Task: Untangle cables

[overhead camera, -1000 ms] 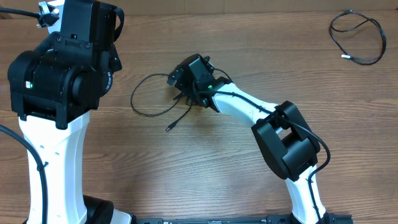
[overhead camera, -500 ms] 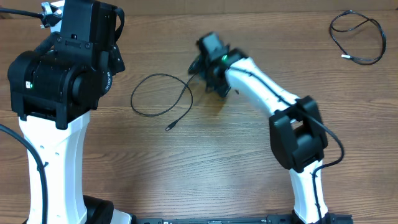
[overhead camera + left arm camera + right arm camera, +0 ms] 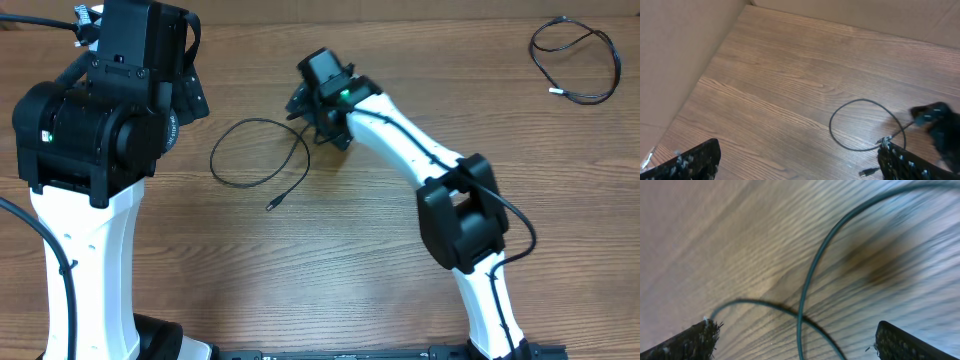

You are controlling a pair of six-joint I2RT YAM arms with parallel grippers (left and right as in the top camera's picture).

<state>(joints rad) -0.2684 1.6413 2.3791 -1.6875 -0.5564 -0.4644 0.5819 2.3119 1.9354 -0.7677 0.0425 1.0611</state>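
Note:
A thin black cable (image 3: 258, 150) lies in a loose loop on the wooden table, its USB plug (image 3: 272, 205) at the front. My right gripper (image 3: 312, 112) hovers just past the loop's far right side. In the right wrist view its fingers (image 3: 800, 347) are open, with crossing strands of the cable (image 3: 807, 287) on the table between them, not gripped. My left gripper (image 3: 795, 165) is open and empty, high over the far left. Its view shows the loop (image 3: 865, 125), the plug (image 3: 867, 172) and the right gripper (image 3: 936, 120).
A second black cable (image 3: 575, 60) lies coiled at the far right corner. The left arm's large body (image 3: 95, 130) stands over the table's left side. A cardboard wall (image 3: 680, 45) borders the table at the left and far edges.
My right gripper has risen off the loop's right side and moved toward the far edge, then slightly left. The loop has settled flat and rounder on the table. The left arm has hardly moved.

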